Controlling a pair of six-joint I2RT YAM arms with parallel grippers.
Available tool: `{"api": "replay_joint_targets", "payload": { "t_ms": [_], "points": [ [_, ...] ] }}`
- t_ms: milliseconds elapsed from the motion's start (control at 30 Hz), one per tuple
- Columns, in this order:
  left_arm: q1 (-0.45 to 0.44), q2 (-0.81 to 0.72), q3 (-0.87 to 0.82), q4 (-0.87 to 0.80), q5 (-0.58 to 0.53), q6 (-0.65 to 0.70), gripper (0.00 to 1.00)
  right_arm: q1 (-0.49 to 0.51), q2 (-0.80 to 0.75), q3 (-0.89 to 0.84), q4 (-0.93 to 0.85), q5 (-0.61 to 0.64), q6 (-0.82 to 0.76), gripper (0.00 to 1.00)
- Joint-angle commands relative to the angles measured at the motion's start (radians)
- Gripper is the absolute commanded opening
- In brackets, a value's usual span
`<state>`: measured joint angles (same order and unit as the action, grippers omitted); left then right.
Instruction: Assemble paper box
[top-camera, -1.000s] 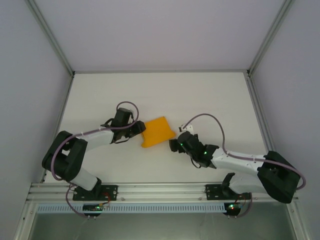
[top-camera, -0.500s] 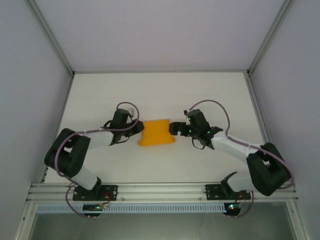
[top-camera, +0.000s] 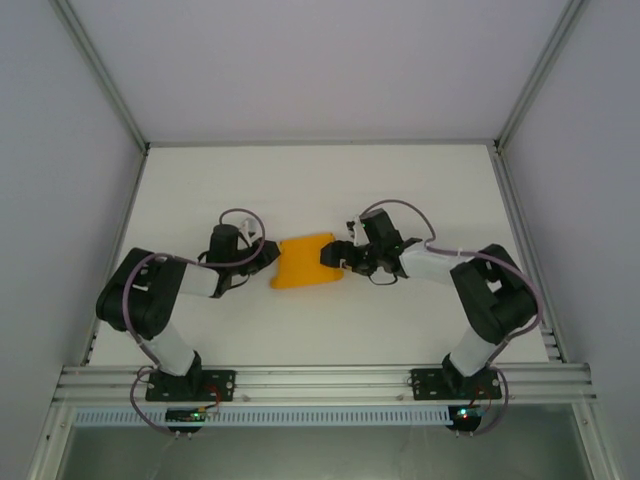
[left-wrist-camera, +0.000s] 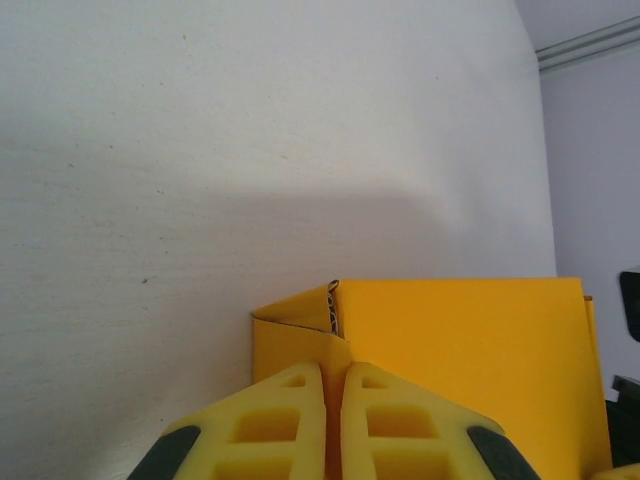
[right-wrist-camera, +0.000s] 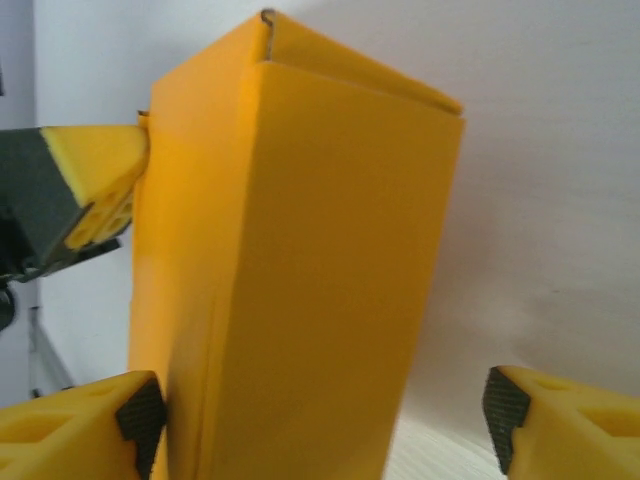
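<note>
Orange-yellow paper box (top-camera: 305, 262) lies mid-bench (top-camera: 420, 190), between the two tools.

The left tool (top-camera: 268, 260) is closed tight, seemingly nipping the thin card edge at the box's left end. The right tool (top-camera: 333, 255) gapes wide astride the right end, one finger (right-wrist-camera: 75, 435) just beside the wall, gripping nothing. The step looks like squaring the body: keep the left pinch as anchor and close the right jaws evenly and gently, since thin card buckles. The end flap (left-wrist-camera: 290, 335) could snag. The cables (top-camera: 395, 207) and frame rail (top-camera: 320, 380) sit clear of the work.
</note>
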<state>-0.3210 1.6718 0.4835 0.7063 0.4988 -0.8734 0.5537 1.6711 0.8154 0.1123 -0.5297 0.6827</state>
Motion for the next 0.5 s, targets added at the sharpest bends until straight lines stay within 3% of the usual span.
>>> {"api": "replay_joint_targets", "payload": {
  "t_ms": [0,133,300,467],
  "points": [
    [0.016,0.071,-0.050,-0.064,-0.018,-0.016,0.03,-0.005,0.046,0.028,0.119,-0.142,0.080,0.82],
    [0.017,0.088,-0.052,-0.029,0.003,-0.016,0.04,-0.006,0.073,0.021,0.234,-0.176,0.163,0.70],
    [0.017,0.054,-0.046,-0.014,0.016,0.030,0.11,-0.012,0.051,0.022,0.233,-0.161,0.163,0.53],
    [0.007,-0.066,0.031,-0.093,0.016,0.135,0.29,-0.023,0.004,0.033,0.164,-0.138,0.149,0.47]
  ]
}}
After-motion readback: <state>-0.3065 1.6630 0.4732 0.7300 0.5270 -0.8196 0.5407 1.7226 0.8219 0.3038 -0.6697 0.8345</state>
